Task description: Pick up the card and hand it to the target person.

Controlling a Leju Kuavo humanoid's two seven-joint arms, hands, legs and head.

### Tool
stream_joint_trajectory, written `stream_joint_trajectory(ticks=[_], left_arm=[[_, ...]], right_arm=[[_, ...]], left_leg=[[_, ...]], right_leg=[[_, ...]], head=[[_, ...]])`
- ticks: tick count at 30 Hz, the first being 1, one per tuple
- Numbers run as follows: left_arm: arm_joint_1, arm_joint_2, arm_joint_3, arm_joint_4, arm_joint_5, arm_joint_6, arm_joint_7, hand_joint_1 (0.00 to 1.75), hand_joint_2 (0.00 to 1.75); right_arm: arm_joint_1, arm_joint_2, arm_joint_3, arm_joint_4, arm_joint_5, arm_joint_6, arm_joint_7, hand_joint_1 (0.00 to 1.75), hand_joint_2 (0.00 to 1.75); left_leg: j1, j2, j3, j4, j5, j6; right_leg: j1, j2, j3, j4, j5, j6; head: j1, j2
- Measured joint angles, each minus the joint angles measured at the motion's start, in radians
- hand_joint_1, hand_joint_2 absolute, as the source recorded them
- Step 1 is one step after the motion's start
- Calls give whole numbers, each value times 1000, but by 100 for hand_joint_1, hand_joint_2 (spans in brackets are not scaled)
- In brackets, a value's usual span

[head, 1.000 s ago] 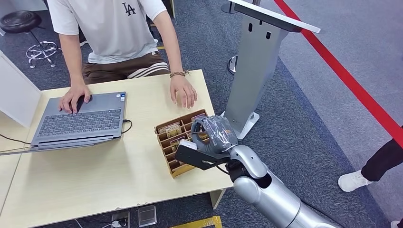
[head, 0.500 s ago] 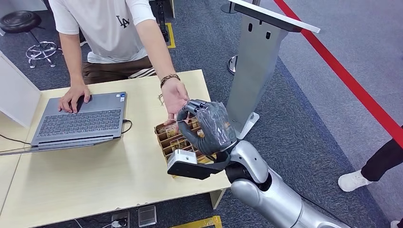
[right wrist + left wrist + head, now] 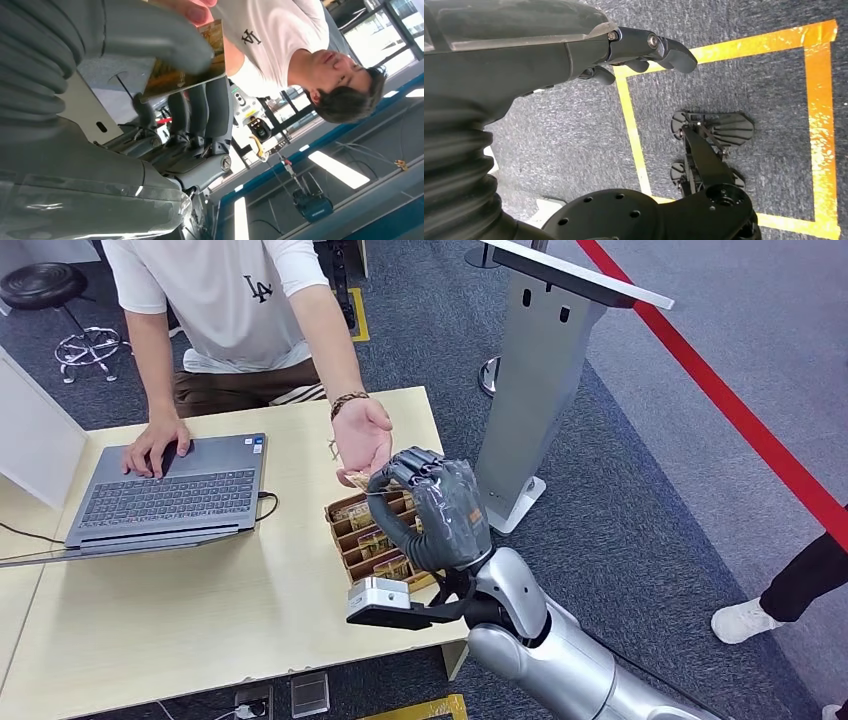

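My right hand [image 3: 432, 512] is raised above the cardboard card box [image 3: 372, 540] at the table's right end. It pinches a brownish card [image 3: 357, 481] between thumb and fingers. The right wrist view shows the card [image 3: 187, 67] under the thick grey thumb [image 3: 150, 30], with the darker fingers [image 3: 200, 112] behind it. The person's palm-up hand [image 3: 362, 438] is just beyond the card, and their fingertips [image 3: 197, 11] touch or nearly touch its far edge. My left hand [image 3: 644, 47] hangs over the carpet and holds nothing.
The person in a white T-shirt [image 3: 215, 300] sits behind the light wooden table [image 3: 200, 610], their other hand on an open laptop [image 3: 170, 495]. A grey metal stand [image 3: 540, 370] rises right of the table. Red tape [image 3: 740, 410] crosses the carpet.
My right hand has lifted out of the card box with a card and moved toward the person. The person's hand rose off the table and turned palm up to meet it.
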Motion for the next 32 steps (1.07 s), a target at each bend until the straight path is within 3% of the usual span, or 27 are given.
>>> stream_joint_trajectory(ticks=[2, 6, 13, 17, 20, 24, 32], left_arm=[[1, 0, -2, 0, 0, -1, 8, 0, 175], [4, 0, -3, 0, 11, -3, 12, 0, 0], [12, 1, -3, 0, 41, 36, 2, 0, 0], [22, 4, -3, 0, 54, 54, -6, 0, 0], [28, 7, -3, 0, 64, 63, -9, 0, 0], [32, 11, -3, 0, 77, 75, -11, 0, 0], [36, 13, -3, 0, 98, 101, -9, 0, 0]], right_arm=[[0, 5, 2, 13, -6, 0, -1, 0, 175], [0, 12, 5, 39, -55, 1, -10, 0, 175], [22, 19, -17, 69, -545, 18, -114, 0, 175], [56, 17, -62, 81, -955, 87, -168, 0, 175], [87, 7, -96, 86, -1179, 142, -184, 0, 175], [123, -18, -142, 80, -1311, 173, -199, 0, 175], [196, -88, -220, -4, -1373, 190, -147, 0, 175]], left_leg=[[0, 0, 0, 0, 0, 0], [0, 0, 0, 0, 0, 0], [0, 0, 0, 0, 0, 0], [0, 0, 0, 0, 0, 0], [0, 0, 0, 0, 0, 0], [0, 0, 0, 0, 0, 0], [0, 0, 0, 0, 0, 0]], right_leg=[[0, 0, 0, 0, 0, 0], [0, 0, 0, 0, 0, 0], [0, 0, 0, 0, 0, 0], [0, 0, -1, 0, 0, 0], [0, 0, -1, 0, 0, 0], [0, 0, -1, 0, 0, 0], [0, 0, -1, 0, 0, 0]], head=[[0, 0], [1, 0], [1, 0], [1, 0], [0, 0], [0, 0], [1, 0]])
